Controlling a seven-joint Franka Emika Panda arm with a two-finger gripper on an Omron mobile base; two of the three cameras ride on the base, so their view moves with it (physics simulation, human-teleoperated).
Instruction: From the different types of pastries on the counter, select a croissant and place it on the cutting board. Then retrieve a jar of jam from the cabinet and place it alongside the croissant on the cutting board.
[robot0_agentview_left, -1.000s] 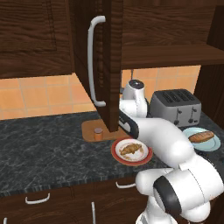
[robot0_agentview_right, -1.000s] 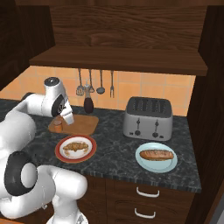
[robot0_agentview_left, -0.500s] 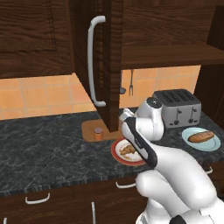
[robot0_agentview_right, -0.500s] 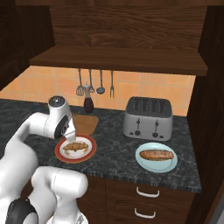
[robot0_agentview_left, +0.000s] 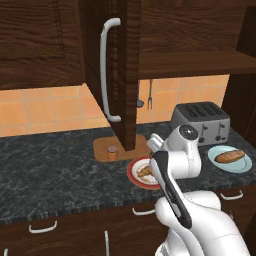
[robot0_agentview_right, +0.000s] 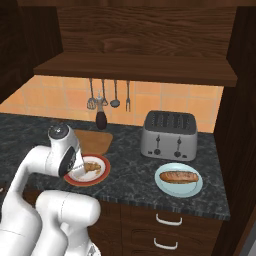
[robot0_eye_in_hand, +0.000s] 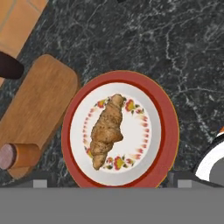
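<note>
The croissant (robot0_eye_in_hand: 106, 130) lies in the middle of a red-rimmed white plate (robot0_eye_in_hand: 164, 131), which sits on the dark marbled counter (robot0_eye_in_hand: 131, 39) close to its front edge. In the hand view the pastry is straight ahead of the pincer (robot0_eye_in_hand: 109, 178), its long axis running roughly away from the camera, and nothing touches it. The two finger tips (robot0_eye_in_hand: 41, 178) stand far apart at the bottom of that view, one past each side of the plate's near rim, so the jaws are spread wide and hold nothing; the croissant lies in line with the gap between them, out in front.

From the right base view, the hand (robot0_agentview_right: 75, 167) hangs over the plate's (robot0_agentview_right: 102, 172) left side, with the croissant (robot0_agentview_right: 91, 166) just beside it. In the left base view the white arm covers much of the plate (robot0_agentview_left: 134, 172), and only a piece of the croissant (robot0_agentview_left: 145, 172) peeks out.

The cutting board (robot0_eye_in_hand: 35, 109) lies on the counter just behind the plate, toward the tiled wall, its edge almost meeting the plate's rim. A small orange-brown jar of jam (robot0_agentview_left: 112, 152) stands on the board's left end, below the open cabinet (robot0_agentview_left: 117, 75) door.

Farther right along the counter sits a silver toaster (robot0_agentview_right: 167, 134), and in front of it a pale blue plate (robot0_agentview_right: 192, 187) carrying a long brown roll (robot0_agentview_right: 179, 176), well apart from the croissant.
</note>
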